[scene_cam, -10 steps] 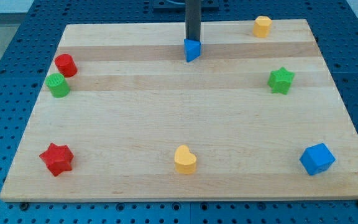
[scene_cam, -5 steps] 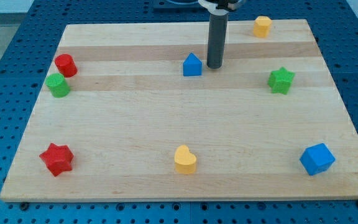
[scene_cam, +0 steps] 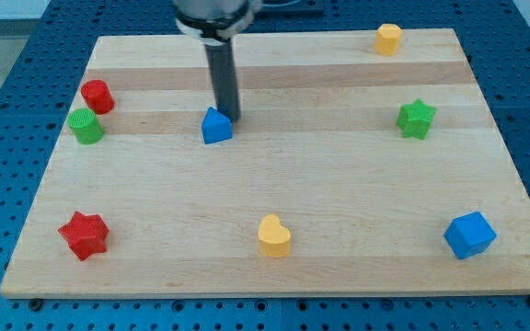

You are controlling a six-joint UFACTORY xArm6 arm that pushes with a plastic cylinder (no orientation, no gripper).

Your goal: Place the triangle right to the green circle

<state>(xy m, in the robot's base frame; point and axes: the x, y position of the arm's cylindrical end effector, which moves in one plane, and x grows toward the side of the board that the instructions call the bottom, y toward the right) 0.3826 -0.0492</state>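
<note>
The blue triangle (scene_cam: 215, 127) lies on the wooden board (scene_cam: 274, 175), left of centre in its upper half. My tip (scene_cam: 229, 118) touches the triangle's upper right side. The green circle (scene_cam: 86, 126) stands near the board's left edge, roughly level with the triangle and well apart from it on its left. The red circle (scene_cam: 97, 96) sits just above the green circle.
A yellow hexagon (scene_cam: 388, 39) is at the top right. A green star (scene_cam: 416, 119) is at the right. A blue cube (scene_cam: 469, 234) is at the bottom right. A yellow heart (scene_cam: 274, 236) is at the bottom centre. A red star (scene_cam: 85, 234) is at the bottom left.
My tip swung round to the triangle's right side and moved left and down. The blue triangle slid left and down toward the green circle. The other blocks stayed put.
</note>
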